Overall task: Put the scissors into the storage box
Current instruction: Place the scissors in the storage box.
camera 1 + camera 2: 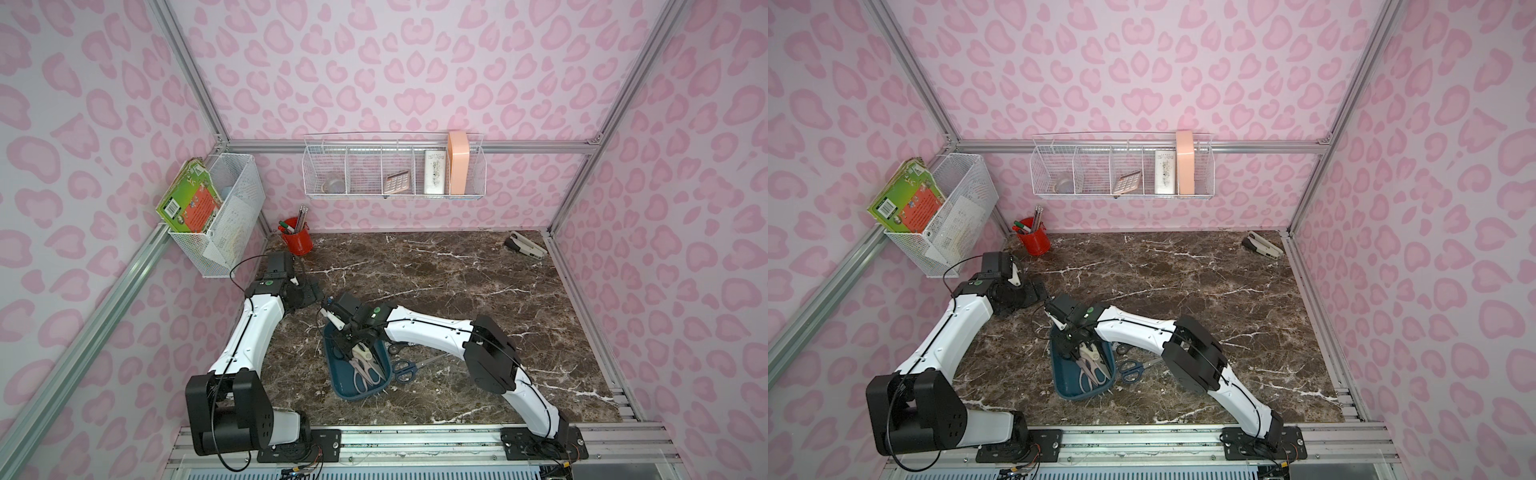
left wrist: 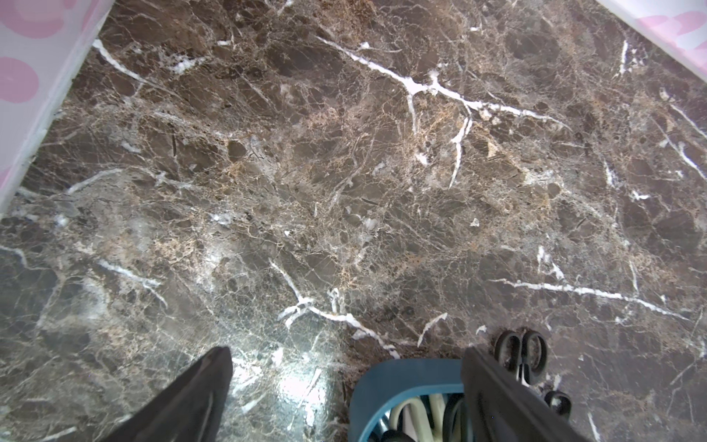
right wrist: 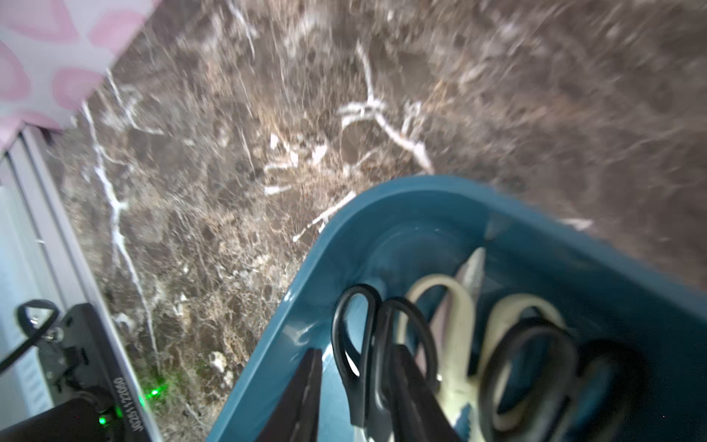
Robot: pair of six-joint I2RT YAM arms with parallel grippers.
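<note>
Reading the right wrist view, I find the right gripper [image 3: 359, 356] low inside the storage box [image 3: 386, 191]. Its jaws are partly parted astride a black-handled pair [image 3: 367, 336], and box floor shows beside one finger, so I judge this not yet a clamp. Cream-handled shears [image 3: 455, 325] lie alongside. The top views show what lies outside: blue-handled scissors [image 1: 404, 370] just beside the box wall and another black pair [image 1: 397, 348] half under the right arm. The left gripper [image 2: 346, 350] hangs wide open and empty, leaving the box approach free.
</note>
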